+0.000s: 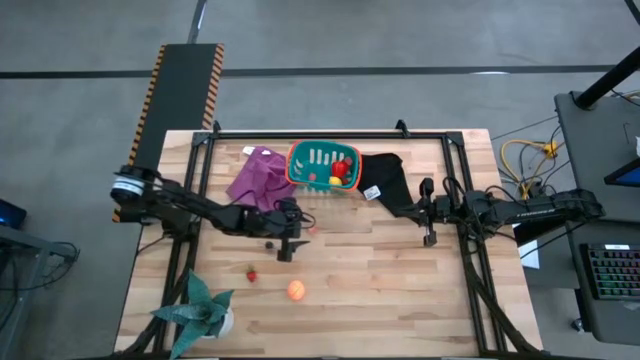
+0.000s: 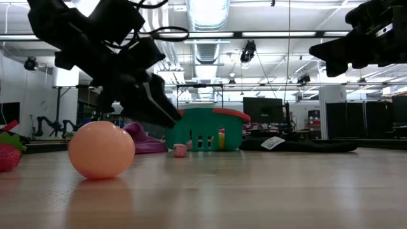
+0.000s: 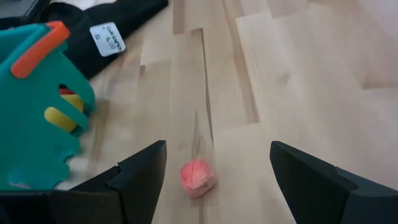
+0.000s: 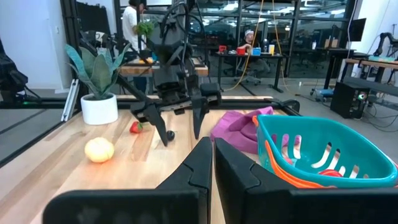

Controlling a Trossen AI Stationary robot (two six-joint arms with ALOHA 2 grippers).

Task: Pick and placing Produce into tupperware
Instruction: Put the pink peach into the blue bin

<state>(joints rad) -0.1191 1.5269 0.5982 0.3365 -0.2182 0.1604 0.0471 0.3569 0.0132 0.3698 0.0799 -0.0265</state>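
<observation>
High view: left gripper (image 1: pixel 290 240) open, empty, over bare bench (image 1: pixel 400 290) beside tupperware (image 1: pixel 320 165); right gripper (image 1: pixel 429 213) shut, empty, near the right edge.

We find a light wooden table (image 1: pixel 400 290) carrying the teal tupperware (image 1: pixel 305 165) at its far edge, a purple cloth (image 1: pixel 258 175) touching it on the left and a black cloth (image 1: pixel 385 180) on the right. On the bare boards lie a small pink piece (image 3: pixel 198 177), an orange-peach ball (image 1: pixel 296 290), a small red piece (image 1: pixel 251 274), a dark piece (image 1: pixel 268 243) and a potted green plant (image 1: pixel 200 310) at the near left corner
</observation>
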